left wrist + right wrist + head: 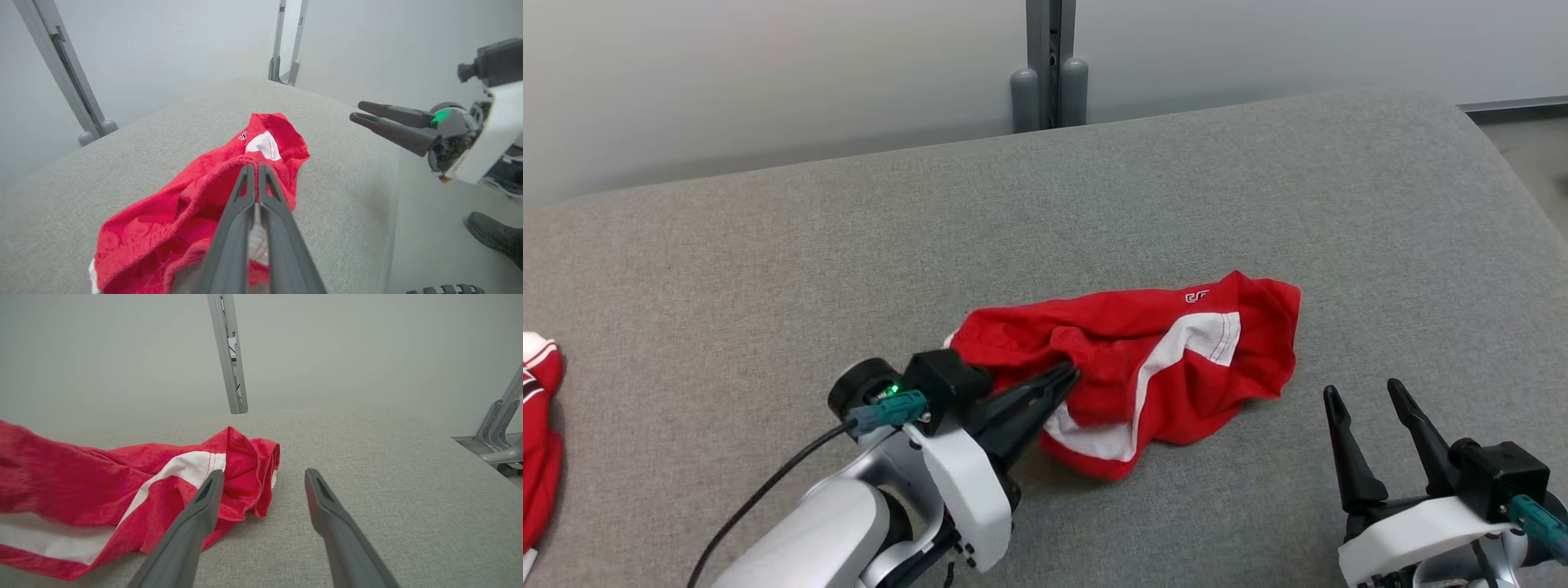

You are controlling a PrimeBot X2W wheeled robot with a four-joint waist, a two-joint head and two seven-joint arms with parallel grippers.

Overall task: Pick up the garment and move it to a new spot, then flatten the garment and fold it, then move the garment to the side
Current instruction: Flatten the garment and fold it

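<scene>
One garment (pixel 1168 359): red with white bands and a small dark mark by its far hem. It lay crumpled on the middle of the gray counter (pixel 1094 204), between my two end effectors. My left end effector (pixel 1068 377) was clenched on the garment's near-left fold. My right end effector (pixel 1364 392) was released, fingers spread, near the garment's right end but apart from it. One other red-and-white cloth (pixel 539 441) lay at the counter's left edge, well apart.
</scene>
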